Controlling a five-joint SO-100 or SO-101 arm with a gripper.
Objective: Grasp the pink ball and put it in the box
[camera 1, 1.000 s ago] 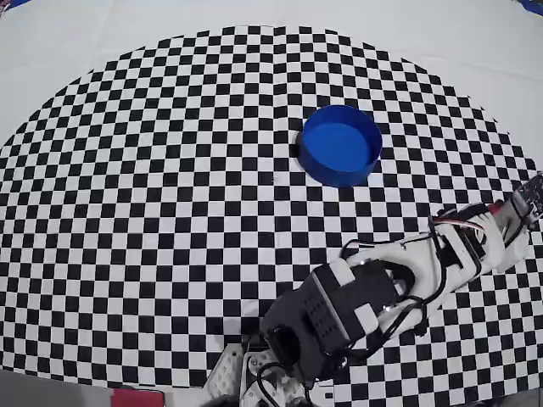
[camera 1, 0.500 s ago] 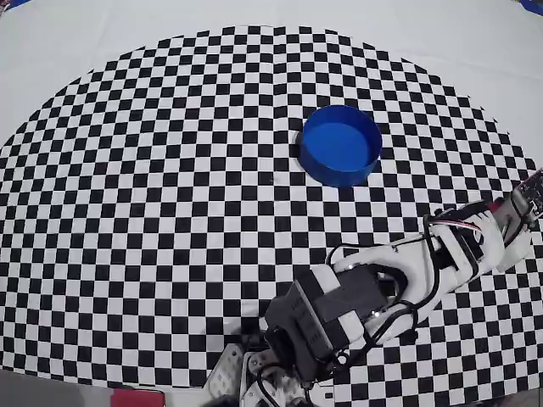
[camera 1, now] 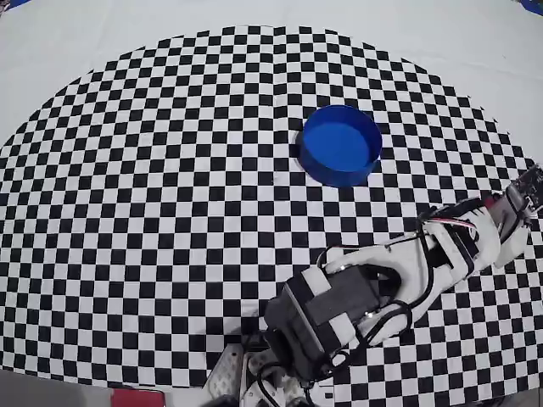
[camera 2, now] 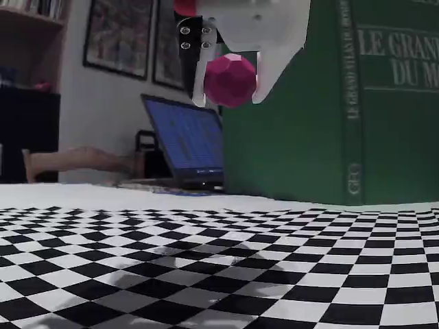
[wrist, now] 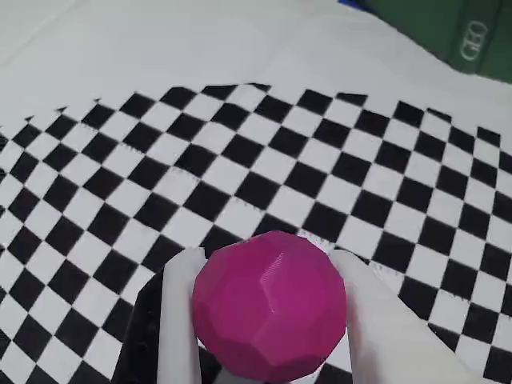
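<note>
Aloft, claw (camera 2: 230, 86) clamps round pink ball (camera 2: 230, 80).

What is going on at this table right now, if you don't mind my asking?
A single robot arm is carrying the pink ball, clamped between the two fingers of its tool. The fixed view shows the ball held well above the checkered mat, not resting on it. The overhead view shows the blue box sitting empty farther up the mat, apart from the arm, so the ball has yet to be dropped in.
</note>
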